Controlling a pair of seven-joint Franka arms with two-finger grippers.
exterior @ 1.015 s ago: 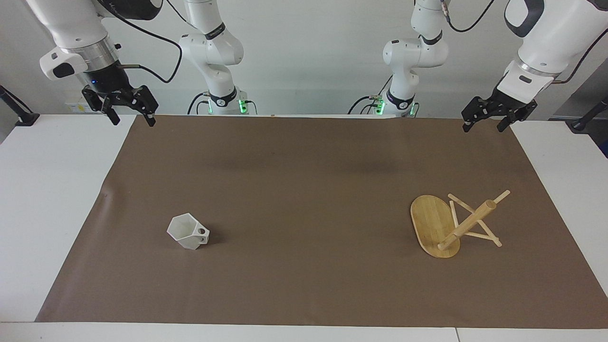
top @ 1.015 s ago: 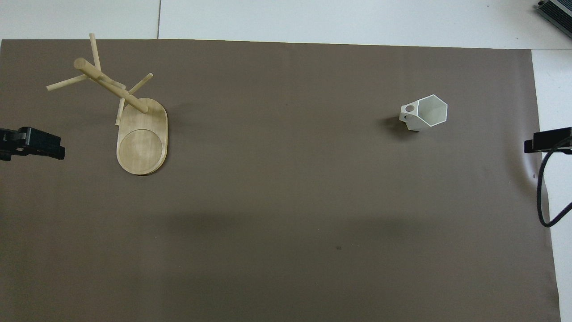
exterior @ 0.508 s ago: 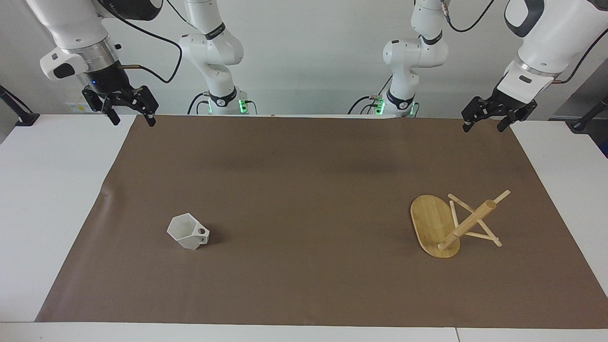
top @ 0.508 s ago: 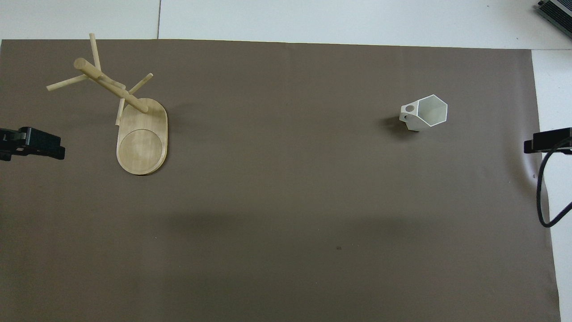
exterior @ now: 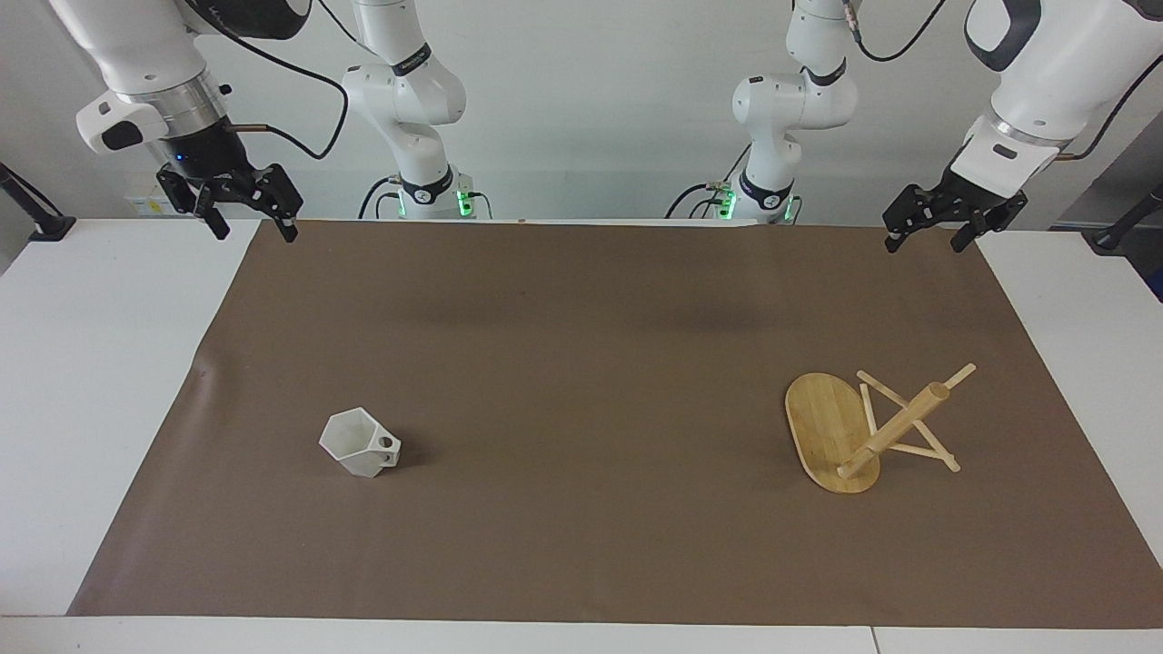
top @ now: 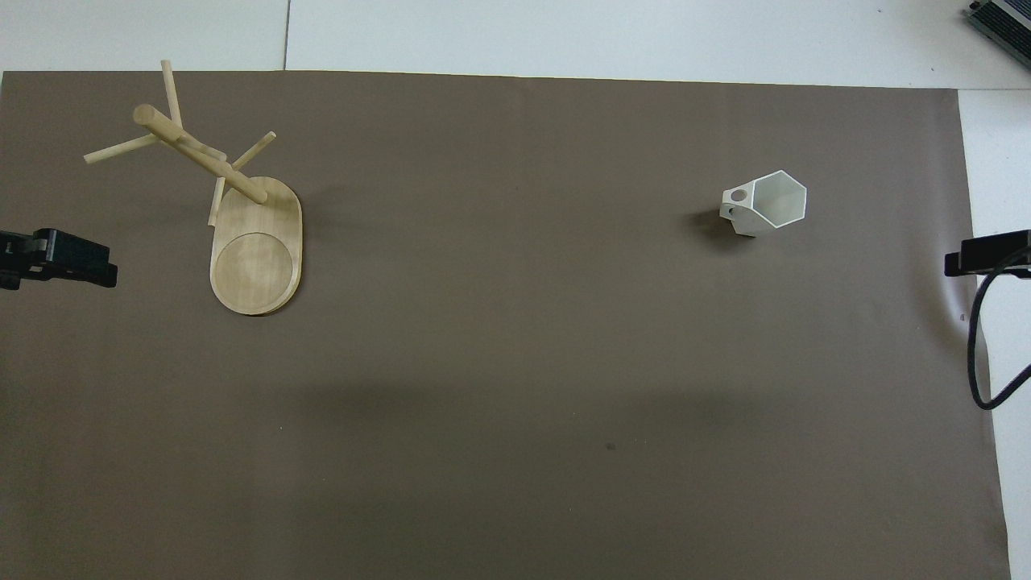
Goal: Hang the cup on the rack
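The white faceted cup (exterior: 361, 442) (top: 765, 204) stands upright on the brown mat toward the right arm's end, its handle with the round hole pointing toward the table's middle. The bamboo rack (exterior: 831, 427) (top: 256, 258) sits toward the left arm's end. Its oval base lies flat and the post with crossing pegs rises from the end farther from the robots. My right gripper (exterior: 256, 232) (top: 987, 254) hangs open over the mat's corner by the robots. My left gripper (exterior: 925, 245) (top: 60, 259) hangs open over the other corner there. Neither touches anything.
A brown mat (exterior: 581, 363) covers most of the white table (exterior: 100, 363). A black cable (top: 979, 354) loops down beside the right gripper. Wide bare mat lies between cup and rack.
The right gripper has not moved. The cup, the rack and the left gripper have not moved.
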